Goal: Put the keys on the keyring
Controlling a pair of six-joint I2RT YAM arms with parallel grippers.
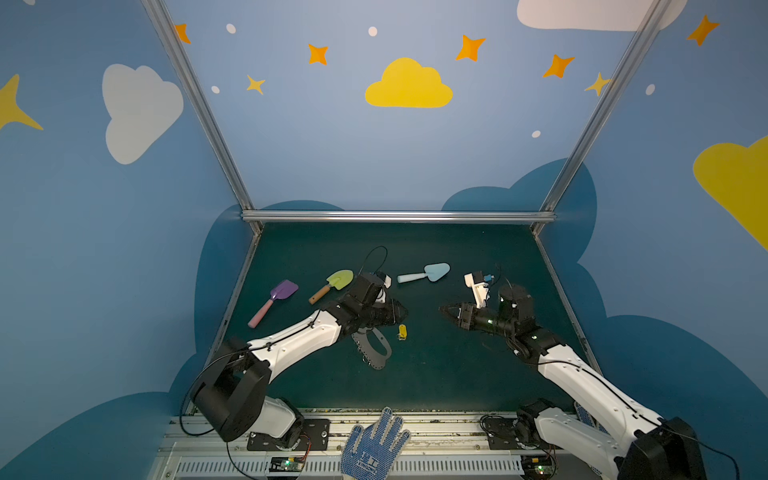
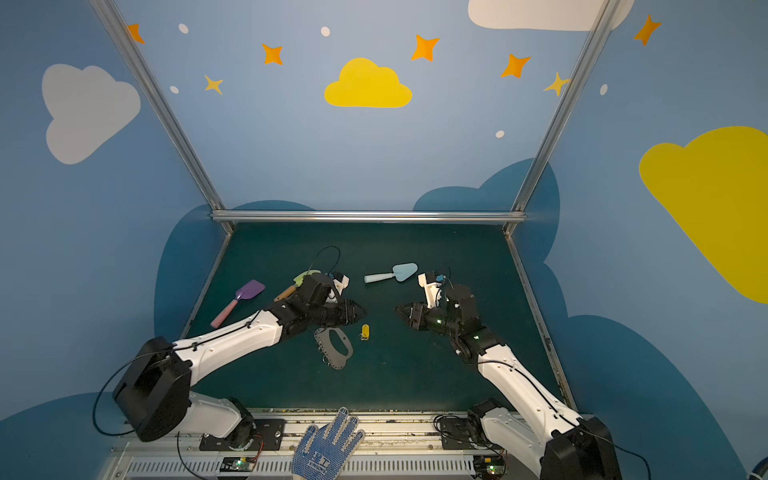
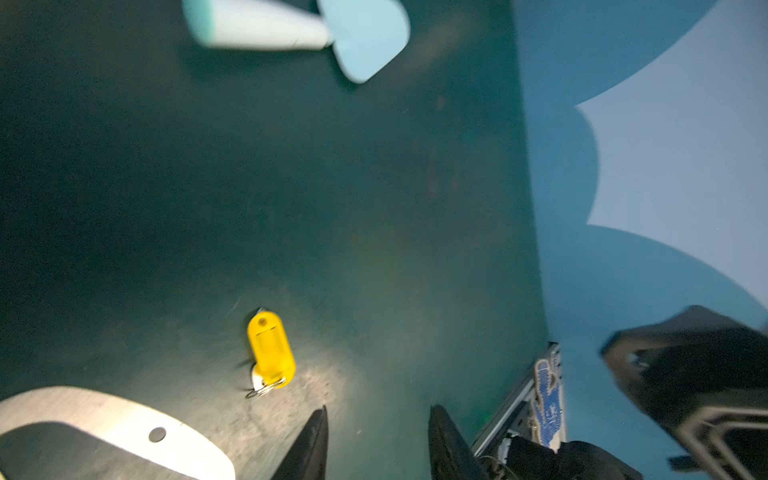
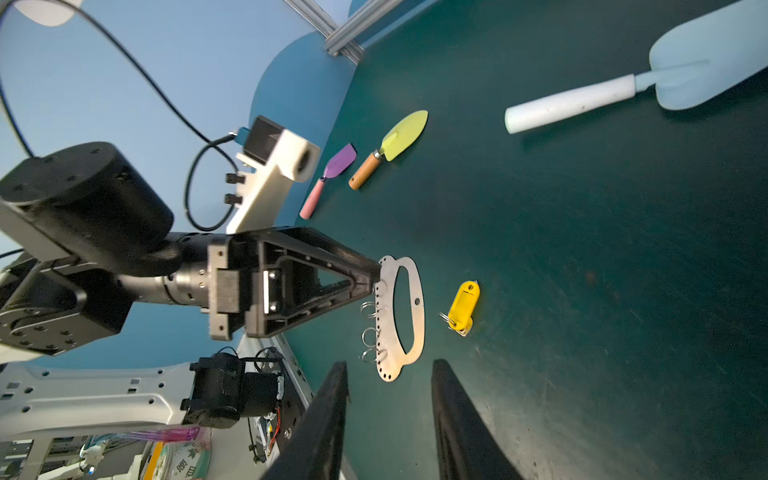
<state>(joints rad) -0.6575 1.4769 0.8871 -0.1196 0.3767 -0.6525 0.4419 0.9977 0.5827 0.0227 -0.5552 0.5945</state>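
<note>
Keys [image 1: 402,331] lie flat on the worktop [image 1: 436,374], just beside the keyring [image 4: 417,322] and not joined to it. Left tool [image 3: 378,413]: spread, empty, just behind the keys, probably to collect them. Right tool [image 1: 443,309]: spread, empty, facing the keys, apparently waiting off to the right. Threading not begun.

My two top views look down from high above the table's [image 1: 436,374] near edge toward the back wall [image 1: 395,166], both covering the whole surface. My wrist cameras sit low and close, and both catch the keys [image 3: 271,351] and keyring [image 4: 411,316].
</note>
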